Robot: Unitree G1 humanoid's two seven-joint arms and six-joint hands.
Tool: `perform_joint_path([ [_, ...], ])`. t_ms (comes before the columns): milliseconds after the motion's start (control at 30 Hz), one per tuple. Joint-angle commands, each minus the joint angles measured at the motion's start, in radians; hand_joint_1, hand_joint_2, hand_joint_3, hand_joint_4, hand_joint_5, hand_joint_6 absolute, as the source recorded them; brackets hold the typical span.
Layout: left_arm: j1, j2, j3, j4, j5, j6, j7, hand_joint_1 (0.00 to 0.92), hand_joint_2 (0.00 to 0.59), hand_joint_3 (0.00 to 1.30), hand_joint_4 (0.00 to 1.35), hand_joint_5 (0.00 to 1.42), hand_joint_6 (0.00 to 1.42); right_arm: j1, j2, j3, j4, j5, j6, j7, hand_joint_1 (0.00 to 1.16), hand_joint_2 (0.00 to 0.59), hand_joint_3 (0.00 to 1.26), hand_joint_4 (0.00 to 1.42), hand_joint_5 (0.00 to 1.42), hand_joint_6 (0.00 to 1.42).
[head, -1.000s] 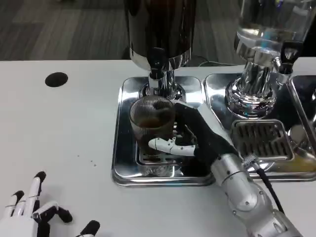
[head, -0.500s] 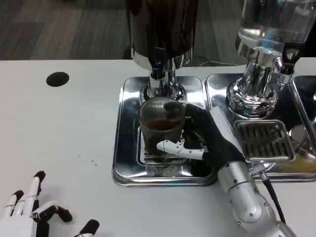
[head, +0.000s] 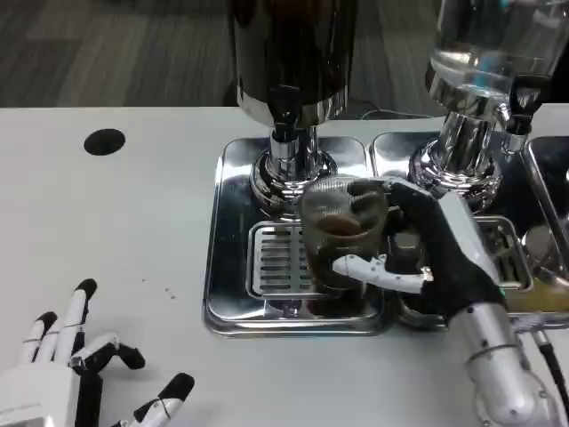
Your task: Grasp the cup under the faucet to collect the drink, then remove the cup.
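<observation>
The white desk carries a steel drip tray below the dark dispenser's faucet. The right hand is clamped around the upright cup, which holds dark drink and sits right of the faucet, over the tray's right edge. The left hand rests with fingers apart, well away.

Right hand wraps the cup, black fingers behind it and a white finger across its front, silver forearm running down to the table's near right corner. Left hand lies at the near left corner, fingers spread apart, holding nothing
</observation>
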Motion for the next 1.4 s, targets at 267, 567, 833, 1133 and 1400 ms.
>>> perform_joint_path([
  [267, -0.035, 0.004, -0.042, 0.016, 0.007, -0.003, -0.014, 0.0, 0.136, 0.69, 0.04, 0.18, 0.13, 0.1, -0.03, -0.06, -0.113, 0.002, 0.019, -0.011, 0.84, 0.204, 0.76, 0.83, 0.7, 0.49],
  [567, -0.019, 0.01, -0.034, -0.004, 0.006, 0.0, -0.013, 0.0, 0.134, 0.67, 0.03, 0.18, 0.12, 0.147, -0.029, -0.071, -0.148, 0.015, -0.012, -0.014, 0.85, 0.207, 0.77, 0.84, 0.7, 0.5],
  [833, -0.027, 0.011, -0.041, -0.011, 0.013, 0.002, -0.022, 0.0, 0.133, 0.66, 0.03, 0.18, 0.11, 0.19, -0.027, -0.095, -0.179, 0.023, -0.034, -0.023, 0.85, 0.207, 0.79, 0.85, 0.72, 0.51],
  [1133, -0.031, 0.01, -0.049, -0.016, 0.023, 0.005, -0.029, 0.0, 0.133, 0.65, 0.03, 0.18, 0.11, 0.285, -0.024, -0.127, -0.241, 0.037, -0.103, -0.03, 0.85, 0.207, 0.8, 0.86, 0.73, 0.53],
  [1400, -0.03, 0.01, -0.057, -0.042, 0.03, 0.018, -0.042, 0.0, 0.132, 0.64, 0.03, 0.17, 0.11, 0.355, -0.013, -0.138, -0.257, 0.031, -0.168, -0.043, 0.85, 0.207, 0.81, 0.88, 0.73, 0.54],
])
